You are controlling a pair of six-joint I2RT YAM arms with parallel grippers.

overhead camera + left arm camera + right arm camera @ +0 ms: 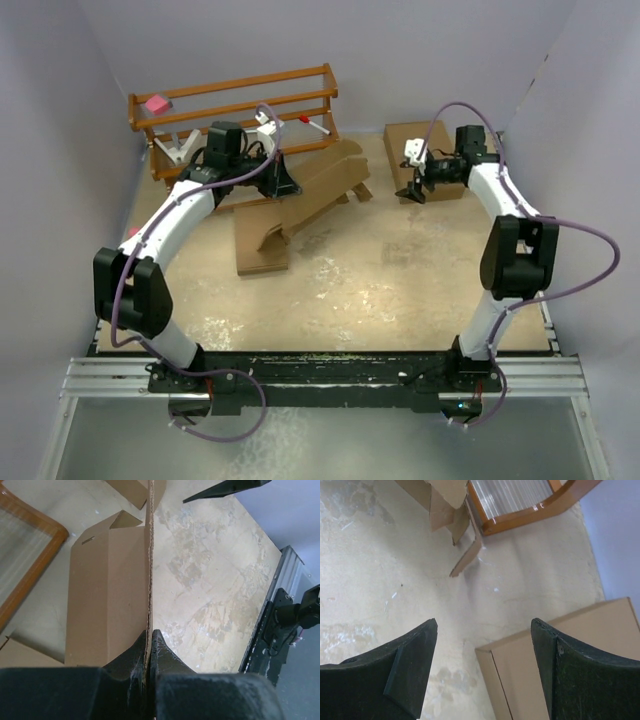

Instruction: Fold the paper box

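L gripper (149,636) clamps paper box (107,590) by a raised panel edge, long axis running straight out from jaws. R gripper (484,626) wide, empty, near box's right end, not touching.

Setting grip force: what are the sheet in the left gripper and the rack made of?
The paper box: brown corrugated cardboard, matte; fluting shows along its pinched edge. The rack: looks like varnished wood, orange-brown with a slight sheen.
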